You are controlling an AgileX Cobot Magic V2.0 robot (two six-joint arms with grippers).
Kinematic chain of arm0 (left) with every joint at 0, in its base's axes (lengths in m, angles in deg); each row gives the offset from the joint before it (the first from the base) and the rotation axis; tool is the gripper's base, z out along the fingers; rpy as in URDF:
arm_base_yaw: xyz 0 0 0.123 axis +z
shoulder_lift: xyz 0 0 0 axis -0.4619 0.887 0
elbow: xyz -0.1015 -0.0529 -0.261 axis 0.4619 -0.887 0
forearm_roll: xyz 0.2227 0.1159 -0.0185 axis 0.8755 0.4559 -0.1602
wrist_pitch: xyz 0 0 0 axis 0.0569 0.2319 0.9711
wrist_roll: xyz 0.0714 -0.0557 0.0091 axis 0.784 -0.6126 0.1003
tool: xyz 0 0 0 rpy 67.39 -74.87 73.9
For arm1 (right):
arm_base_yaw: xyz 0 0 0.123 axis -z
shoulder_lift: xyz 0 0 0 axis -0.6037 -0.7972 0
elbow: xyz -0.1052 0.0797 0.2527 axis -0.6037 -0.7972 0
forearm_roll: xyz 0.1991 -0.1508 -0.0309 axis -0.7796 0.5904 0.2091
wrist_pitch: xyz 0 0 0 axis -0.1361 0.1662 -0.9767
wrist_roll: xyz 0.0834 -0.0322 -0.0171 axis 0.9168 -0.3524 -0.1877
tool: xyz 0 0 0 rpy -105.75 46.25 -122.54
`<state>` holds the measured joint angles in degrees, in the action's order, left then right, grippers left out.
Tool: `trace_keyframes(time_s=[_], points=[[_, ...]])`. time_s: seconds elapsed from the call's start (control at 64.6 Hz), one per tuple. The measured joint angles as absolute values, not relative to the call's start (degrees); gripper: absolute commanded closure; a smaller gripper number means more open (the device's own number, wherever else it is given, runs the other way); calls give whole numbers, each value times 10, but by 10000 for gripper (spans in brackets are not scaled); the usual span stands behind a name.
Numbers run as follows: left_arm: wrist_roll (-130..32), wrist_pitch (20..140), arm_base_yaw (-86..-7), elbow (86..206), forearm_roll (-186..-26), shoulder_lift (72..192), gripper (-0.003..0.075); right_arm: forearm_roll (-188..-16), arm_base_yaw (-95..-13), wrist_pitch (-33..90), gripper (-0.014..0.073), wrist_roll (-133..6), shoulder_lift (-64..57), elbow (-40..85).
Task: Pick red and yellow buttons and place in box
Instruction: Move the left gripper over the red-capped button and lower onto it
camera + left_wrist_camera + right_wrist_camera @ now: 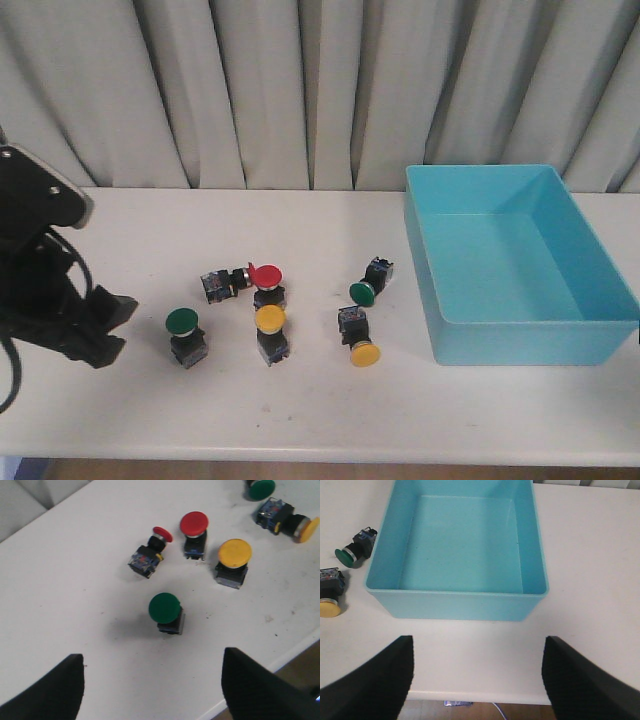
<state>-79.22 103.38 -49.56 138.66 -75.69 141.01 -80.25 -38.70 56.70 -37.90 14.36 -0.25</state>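
Both grippers, left gripper [150,690] and right gripper [477,680], hang open and empty. Nothing lies in the box [520,340] yet. All four red and yellow buttons [268,276] wait left of it.

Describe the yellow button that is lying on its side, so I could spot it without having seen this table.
Start at the turquoise box on the right of the table. Just off its near left corner lies the tipped yellow button, its cap pointing toward the table's front edge. The other yellow button, further left, stands upright, and the tipped green button just behind differs by colour.
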Motion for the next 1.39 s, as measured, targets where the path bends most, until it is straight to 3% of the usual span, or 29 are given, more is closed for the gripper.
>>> trace_keyframes(time_s=[0.403, 0.775, 1.394], points=[[-788, 1012, -588, 1482, -767, 1590, 162, -804, -387, 569, 85, -379, 144, -3], [-798, 1035, -590, 1637, -767, 1745, 162, -804, -387, 569, 85, -379, 144, -3], [-864, 1199, -561, 1916, -763, 1977, 162, -804, -387, 569, 85, -379, 144, -3]])
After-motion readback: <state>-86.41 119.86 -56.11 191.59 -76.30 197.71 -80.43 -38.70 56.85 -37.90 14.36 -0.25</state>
